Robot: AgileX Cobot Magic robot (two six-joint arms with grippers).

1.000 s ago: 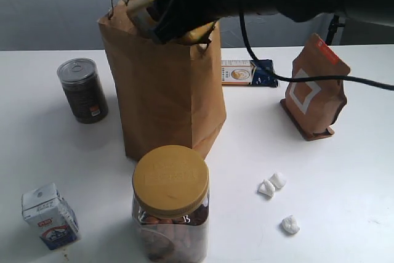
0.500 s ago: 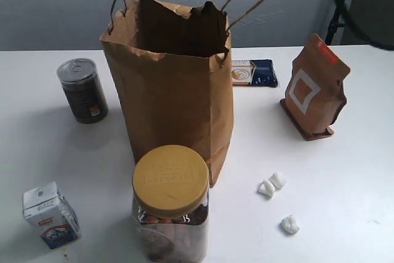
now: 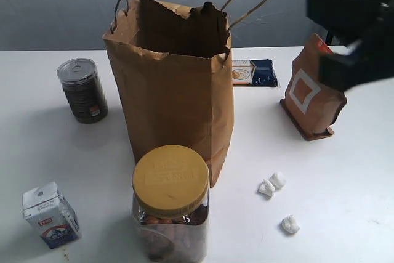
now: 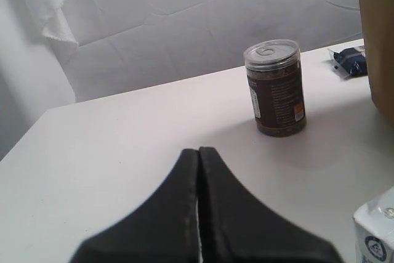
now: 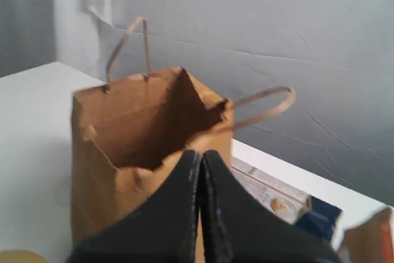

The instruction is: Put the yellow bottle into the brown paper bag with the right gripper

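Observation:
The brown paper bag (image 3: 175, 103) stands upright in the middle of the table, its torn mouth open and dark inside. The yellow bottle shows in no view; the bag's inside is too dark to see into. My right gripper (image 3: 354, 35) hangs blurred at the right, in front of the brown pouch and clear of the bag. In the right wrist view its fingers (image 5: 200, 155) are pressed together with nothing between them, and the bag (image 5: 135, 152) lies just beyond. My left gripper (image 4: 198, 152) is shut and empty, well above the table.
A dark can (image 3: 82, 90) stands left of the bag. In front of the bag are a yellow-lidded jar (image 3: 170, 201) and a small carton (image 3: 50, 215). A brown pouch (image 3: 314, 90), a flat blue packet (image 3: 252, 72) and white scraps (image 3: 271, 184) lie to the right.
A second ago my right arm was over the bag's mouth with a yellowish object. It has since pulled away to the right, empty. The bag shifted slightly right.

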